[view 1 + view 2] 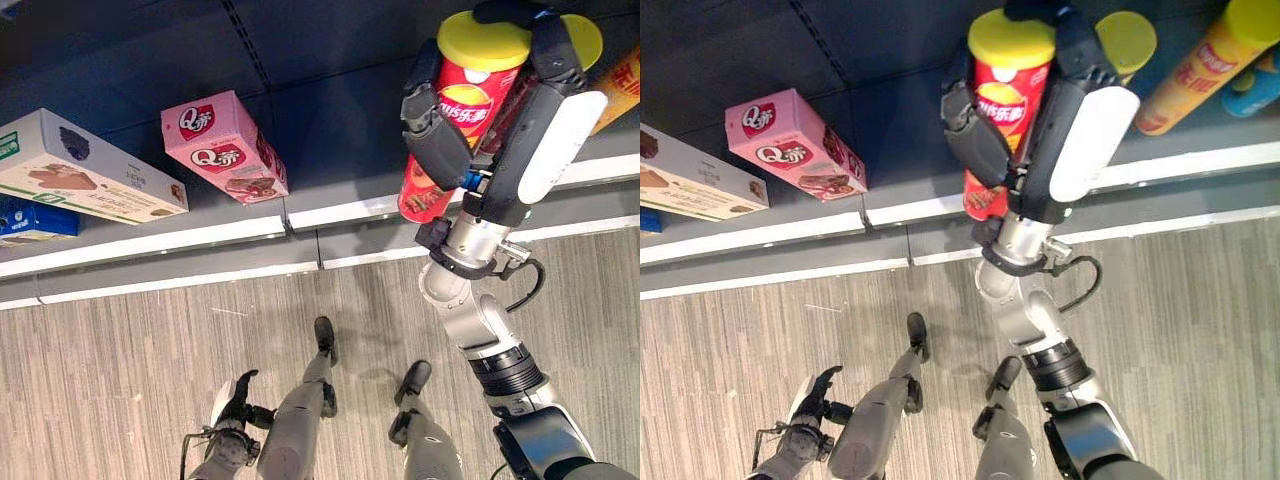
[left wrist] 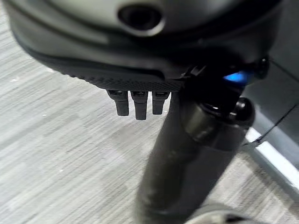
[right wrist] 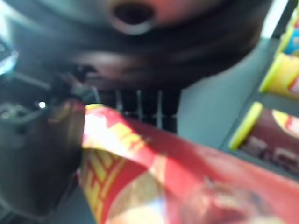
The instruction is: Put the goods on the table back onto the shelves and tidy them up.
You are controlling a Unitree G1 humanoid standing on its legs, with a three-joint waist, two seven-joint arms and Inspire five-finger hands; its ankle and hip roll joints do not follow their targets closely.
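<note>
From the left eye view, our right hand wraps the red chip can, its long axis running from the shelf edge toward the far back. In the right eye view, another yellow-lidded can stands just right of it. The left wrist view shows our left hand low over the floor, fingers relaxed, well apart.

Grey wood-grain floor runs along below the dark shelf. On the shelf there's a pink snack box standing tilted, and off to its left a long white box with a blue box just beside it. Over on the right side is an orange tube with a yellow lid, next to a dark can, also yellow-lidded.
</note>
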